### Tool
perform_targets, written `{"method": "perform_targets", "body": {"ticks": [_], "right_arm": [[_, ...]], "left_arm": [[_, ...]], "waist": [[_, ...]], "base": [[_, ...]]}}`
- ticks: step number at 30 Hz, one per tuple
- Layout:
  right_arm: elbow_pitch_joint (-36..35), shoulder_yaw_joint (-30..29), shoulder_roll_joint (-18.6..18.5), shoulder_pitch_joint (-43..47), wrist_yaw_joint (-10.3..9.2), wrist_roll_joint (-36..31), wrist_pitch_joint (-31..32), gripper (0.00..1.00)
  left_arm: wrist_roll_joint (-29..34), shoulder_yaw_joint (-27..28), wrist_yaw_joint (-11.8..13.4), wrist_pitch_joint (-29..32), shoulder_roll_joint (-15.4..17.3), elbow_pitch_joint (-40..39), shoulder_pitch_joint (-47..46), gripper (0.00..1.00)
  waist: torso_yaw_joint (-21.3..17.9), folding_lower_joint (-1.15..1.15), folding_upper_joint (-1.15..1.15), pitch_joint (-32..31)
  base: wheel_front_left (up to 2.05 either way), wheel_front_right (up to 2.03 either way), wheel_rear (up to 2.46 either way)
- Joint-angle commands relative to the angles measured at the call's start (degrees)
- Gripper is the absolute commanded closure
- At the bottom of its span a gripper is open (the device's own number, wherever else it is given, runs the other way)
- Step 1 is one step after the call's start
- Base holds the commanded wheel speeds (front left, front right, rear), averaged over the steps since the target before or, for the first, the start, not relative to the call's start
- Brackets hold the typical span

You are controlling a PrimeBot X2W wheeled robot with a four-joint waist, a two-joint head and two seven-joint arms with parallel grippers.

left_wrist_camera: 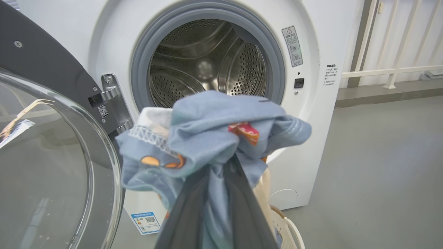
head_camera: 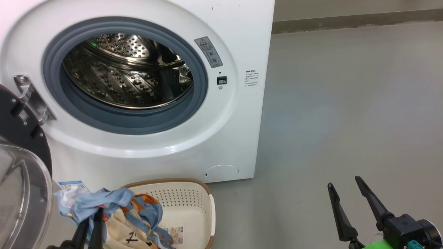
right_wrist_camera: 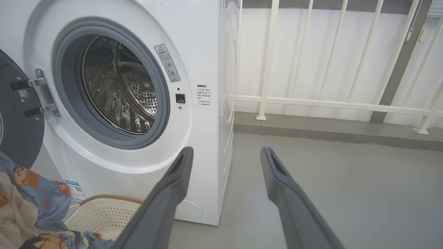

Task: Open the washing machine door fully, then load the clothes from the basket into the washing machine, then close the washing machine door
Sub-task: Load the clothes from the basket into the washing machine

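**Left gripper holding clothes before the open washer**

Head view. The washer [head_camera: 225,138] stands with its door [head_camera: 10,128] swung wide to my left on a steel hinge [head_camera: 33,100]. The door's clear bowl bulges at the lower left. The perforated steel drum [head_camera: 128,76] is in plain sight inside the grey-blue gasket [head_camera: 138,121].

The basket [head_camera: 193,204] sits on the grey floor [head_camera: 346,103] just in front of the washer, below the drum opening. A label [head_camera: 174,235] shows on its bare right half.

My left gripper [head_camera: 92,216] rises from the bottom edge, its fingers nearly pressed together and pinching the clothes [head_camera: 117,204]. This is blue fabric with orange figures, and a cream part hangs beneath it. The bundle is held over the basket's left half, beside the door. I cannot tell whether its lowest folds touch the basket.

In the left wrist view, the pinched bundle sits in front of the lower edge of the drum opening, outside the gasket.

My right gripper [head_camera: 344,181] is at the lower right over the floor, well apart from the basket. Its fingers are spread and hold nothing. In the right wrist view they point past the washer's right corner toward a white railing [right_wrist_camera: 328,103].
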Motion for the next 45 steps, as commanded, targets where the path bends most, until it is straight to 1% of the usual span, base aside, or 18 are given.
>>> {"method": "perform_targets", "body": {"ticks": [1,19,27,30,34,39,45], "right_arm": [[-1.6,1.27,-0.27,-0.71,0.09,0.26,0.01,0.0],[-1.63,1.51,-0.26,-0.73,0.09,0.54,-0.03,0.0],[-2.02,2.14,-0.26,-1.06,0.09,0.69,-0.07,0.0],[-2.37,2.09,-0.26,-1.59,0.09,0.67,-0.17,0.0],[-3.08,2.14,-0.26,-2.79,0.09,0.64,-0.45,0.0],[-3.68,2.42,-0.26,-4.75,0.09,0.77,-1.04,0.0],[-4.33,2.73,-0.26,-7.69,0.09,1.45,-2.2,0.0]], "left_arm": [[-0.04,2.11,0.7,-0.17,1.22,-1.89,-1.51,1.0],[-0.74,1.56,1.2,-0.18,1.17,-0.88,-1.96,1.0],[-1.13,0.7,0.47,0.2,1.03,0.95,-4.32,1.0],[-1.55,0.3,-0.28,0.04,0.7,2.57,-6.81,1.0],[-2.35,-0.33,-1.91,-0.44,-0.06,6.2,-12.0,1.0],[-3.45,-0.61,-4.12,-0.92,-0.97,13.35,-20.65,1.0],[-4.29,-0.24,-6.58,-1.52,-1.1,22.31,-32.07,1.0]], "waist": [[0.04,0.0,0.0,-0.04],[-0.17,0.0,0.0,-0.08],[-0.6,0.0,0.0,1.33],[-0.97,0.0,0.0,3.13],[-1.73,0.0,0.0,6.61],[-3.31,0.0,0.0,12.09],[-6.0,0.0,0.0,19.35]], "base": [[0.0,0.0,0.0],[0.0,0.0,0.0],[0.0,0.0,0.0],[0.0,0.0,0.0],[0.0,0.0,0.0],[0.0,0.0,0.0],[0.0,0.0,0.0]]}}
